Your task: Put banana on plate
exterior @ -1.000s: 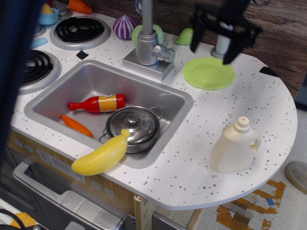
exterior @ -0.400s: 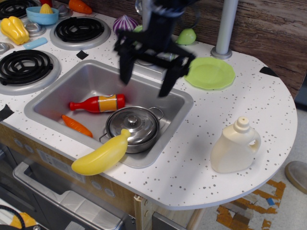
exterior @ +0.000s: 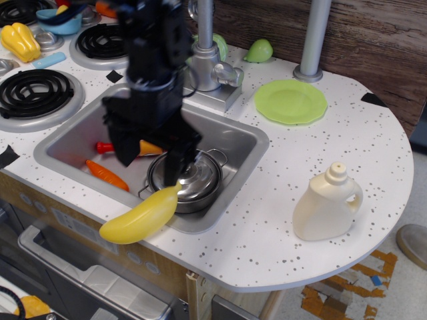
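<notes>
The bright yellow banana (exterior: 138,217) lies on the sink's front rim, its stem end pointing up toward the steel pot (exterior: 192,179). The light-green plate (exterior: 291,102) sits flat on the counter at the back right, with nothing on it. My black gripper (exterior: 148,159) hangs over the sink, just above and behind the banana's stem end. It is open and holds nothing; one finger (exterior: 123,148) is on the left, the other is over the pot's left edge. It partly hides the red bottle (exterior: 102,147).
An orange carrot (exterior: 107,175) lies in the steel sink (exterior: 230,139). The grey faucet (exterior: 208,67) stands behind it. A cream jug (exterior: 327,203) stands at the right. Burners (exterior: 33,91), a yellow pepper (exterior: 20,40) and a blue bowl (exterior: 60,21) are on the left.
My gripper has swept from above the plate at the back right, across the faucet, down and left to the sink above the banana. The banana and plate have not moved.
</notes>
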Available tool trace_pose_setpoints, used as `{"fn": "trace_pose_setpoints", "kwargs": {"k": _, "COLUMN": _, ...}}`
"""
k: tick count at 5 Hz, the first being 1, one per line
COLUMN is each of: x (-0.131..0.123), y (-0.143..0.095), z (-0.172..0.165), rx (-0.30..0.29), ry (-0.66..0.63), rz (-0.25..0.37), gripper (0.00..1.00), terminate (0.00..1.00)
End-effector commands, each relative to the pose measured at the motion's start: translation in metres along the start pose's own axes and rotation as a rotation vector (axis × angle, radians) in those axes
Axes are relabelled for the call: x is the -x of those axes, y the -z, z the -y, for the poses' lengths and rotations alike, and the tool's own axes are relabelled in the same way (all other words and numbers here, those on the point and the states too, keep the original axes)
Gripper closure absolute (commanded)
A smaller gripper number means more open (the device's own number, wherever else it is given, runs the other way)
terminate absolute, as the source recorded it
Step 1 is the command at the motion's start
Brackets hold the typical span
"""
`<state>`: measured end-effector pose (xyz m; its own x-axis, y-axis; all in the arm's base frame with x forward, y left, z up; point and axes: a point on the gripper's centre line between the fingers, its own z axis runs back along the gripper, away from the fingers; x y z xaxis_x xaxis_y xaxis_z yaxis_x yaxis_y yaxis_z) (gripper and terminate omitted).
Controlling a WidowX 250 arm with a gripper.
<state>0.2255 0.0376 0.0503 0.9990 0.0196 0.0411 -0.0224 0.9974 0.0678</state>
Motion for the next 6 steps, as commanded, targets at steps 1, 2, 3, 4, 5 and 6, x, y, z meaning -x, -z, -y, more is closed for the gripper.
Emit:
{"fn": "trace_pose_setpoints", "kwargs": {"k": 1, "x": 0.009, "y": 0.020, "z": 0.004, "rx": 0.030, "ry": 0.063, "rz": 0.103, "gripper": 0.00, "terminate": 0.00}}
{"fn": "trace_pose_setpoints", "kwargs": {"k": 2, "x": 0.014, "y": 0.033, "z": 0.006, "rx": 0.040, "ry": 0.071, "rz": 0.128, "gripper": 0.00, "terminate": 0.00}}
{"fn": "trace_pose_setpoints", "kwargs": {"k": 3, "x": 0.014, "y": 0.043, "z": 0.002, "rx": 0.070, "ry": 0.071, "rz": 0.132, "gripper": 0.00, "terminate": 0.00}}
{"fn": "trace_pose_setpoints", "kwargs": {"k": 4, "x": 0.014, "y": 0.041, "z": 0.008, "rx": 0.059, "ry": 0.034, "rz": 0.126, "gripper": 1.00, "terminate": 0.00}}
{"fn": "trace_pose_setpoints", "kwargs": {"k": 5, "x": 0.013, "y": 0.033, "z": 0.012, "rx": 0.064, "ry": 0.009, "rz": 0.106, "gripper": 1.00, "terminate": 0.00}}
{"fn": "trace_pose_setpoints", "kwargs": {"k": 6, "x": 0.002, "y": 0.003, "z": 0.016, "rx": 0.033, "ry": -0.021, "rz": 0.081, "gripper": 1.00, "terminate": 0.00}}
